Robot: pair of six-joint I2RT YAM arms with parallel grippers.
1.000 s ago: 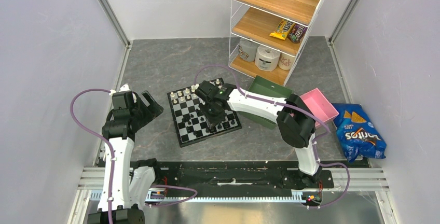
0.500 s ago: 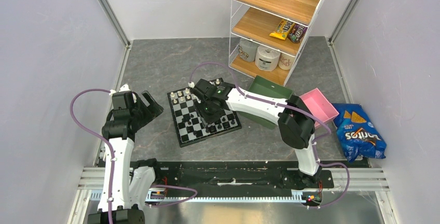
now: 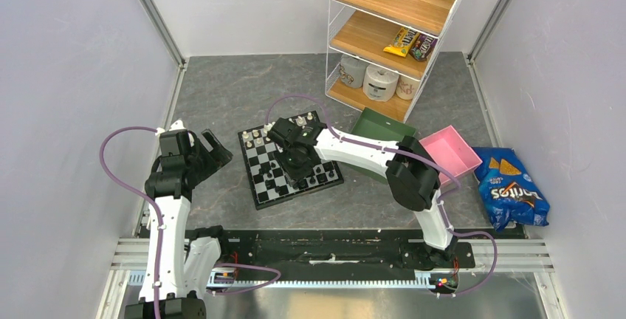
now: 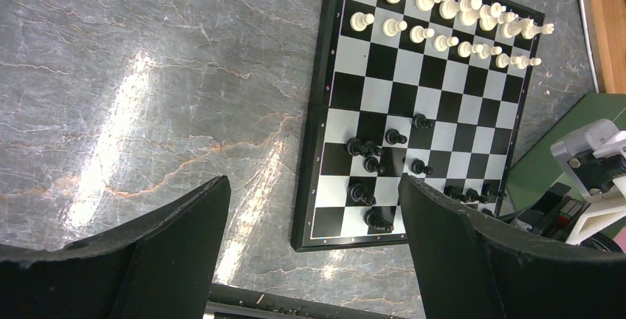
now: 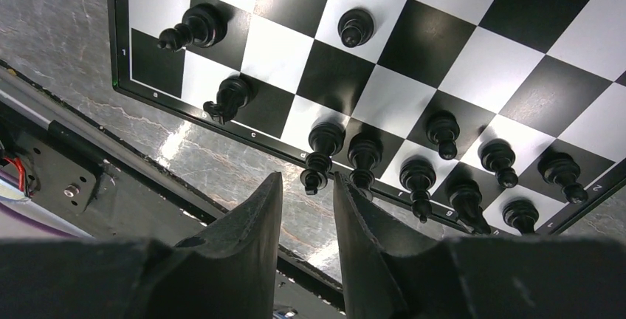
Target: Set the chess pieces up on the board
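The chequered board (image 3: 260, 158) lies mid-table, turned a little. Cream-white chess pieces (image 4: 443, 23) fill its two far rows. Black pieces (image 4: 369, 164) are scattered over the near half, with a row (image 5: 443, 131) along one near edge. My right gripper (image 3: 295, 165) hovers over the board's near half. In the right wrist view its jaws (image 5: 307, 179) stand narrowly open with nothing between them, just short of a black piece (image 5: 319, 153). My left gripper (image 3: 212, 149) hangs wide open left of the board (image 4: 413, 97), its fingers (image 4: 184, 238) empty.
A wire shelf (image 3: 391, 31) with snacks and paper rolls stands at the back right. A green tray (image 3: 380, 123) and a pink tray (image 3: 450, 149) lie right of the board, a blue chip bag (image 3: 513, 190) beyond them. The mounting rail (image 3: 332, 249) runs along the near edge.
My right gripper has shifted left over the board's near half. The left arm has not moved.
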